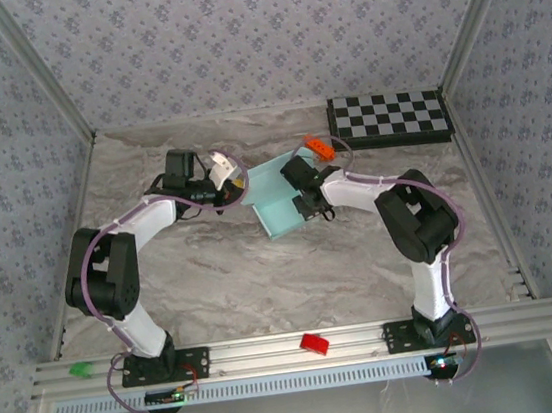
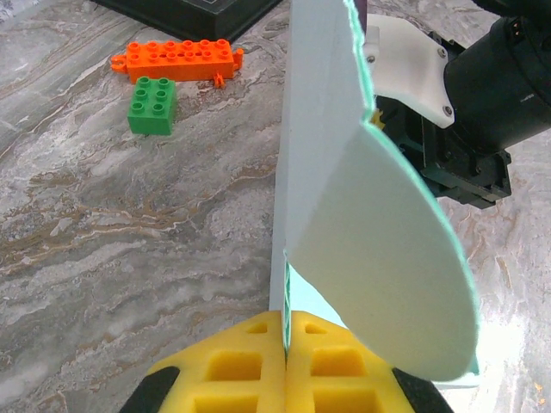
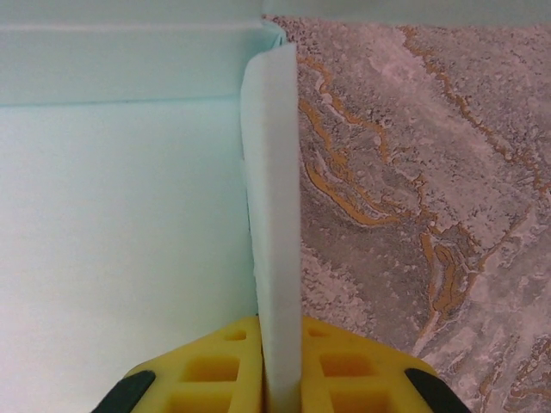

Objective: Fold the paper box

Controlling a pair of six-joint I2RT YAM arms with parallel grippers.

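Orange brick (image 2: 176, 58) and green brick (image 2: 152, 105) laid on the surface (image 1: 214, 275) just beyond the paper box (image 1: 279, 216), checkerboard (image 1: 389, 118) at far right, pale aqua box located mid-surface, walls partly raised, left fingers (image 2: 232, 366) clamped on an upright panel, right fingers (image 3: 336, 370) pinched on a folded wall.

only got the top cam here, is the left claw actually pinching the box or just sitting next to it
Observer: Pinching. The left claw is shut on a thin edge of the paper box.
Operator: and the right one
Observer: The right claw clamps an upright wall of the box between its yellow pads.
Operator: anything i'm missing near the orange brick
Observer: A green brick lies close beside the orange brick on the table.
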